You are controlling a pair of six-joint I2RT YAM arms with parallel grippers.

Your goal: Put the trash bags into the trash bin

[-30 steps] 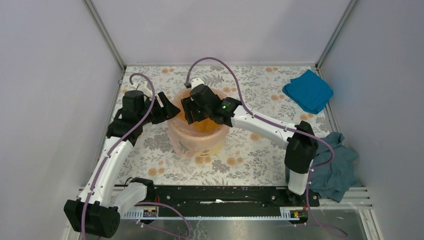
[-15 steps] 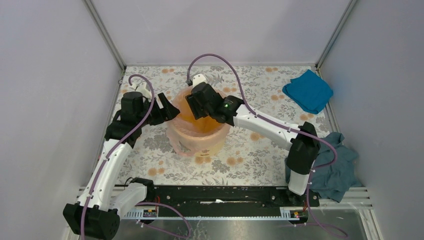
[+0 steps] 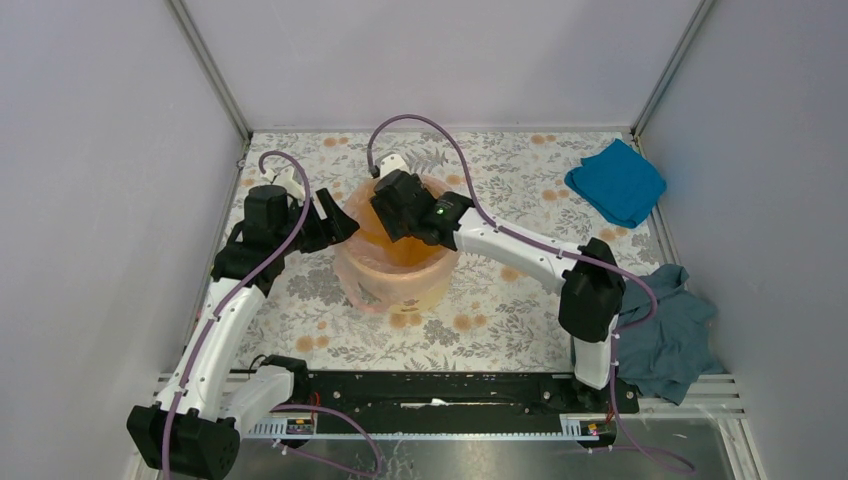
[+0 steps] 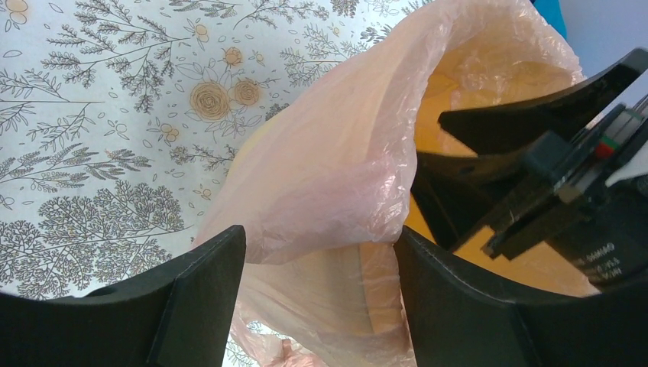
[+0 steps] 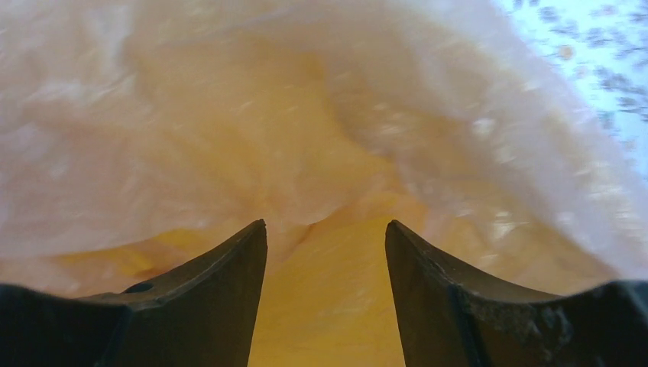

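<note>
Teal cloth [image 3: 680,335] bunched at near right edge of tabletop [image 3: 500,335]. Mid-table: bin [image 3: 435,292] upright, bag [image 3: 365,280] down inside it, film spilling over rim and partway down outside. Left jaws spread wide, straddling bag-covered rim on left side, not pinching it far as I can see. Right jaws spread too, poking down into bin's mouth, film just ahead. Blue cloth [image 3: 615,182] folded, far right corner.

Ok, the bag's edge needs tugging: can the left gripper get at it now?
Probably yes: the left gripper stands open, with the trash bag's loose edge between its fingers, nothing blocking.
</note>
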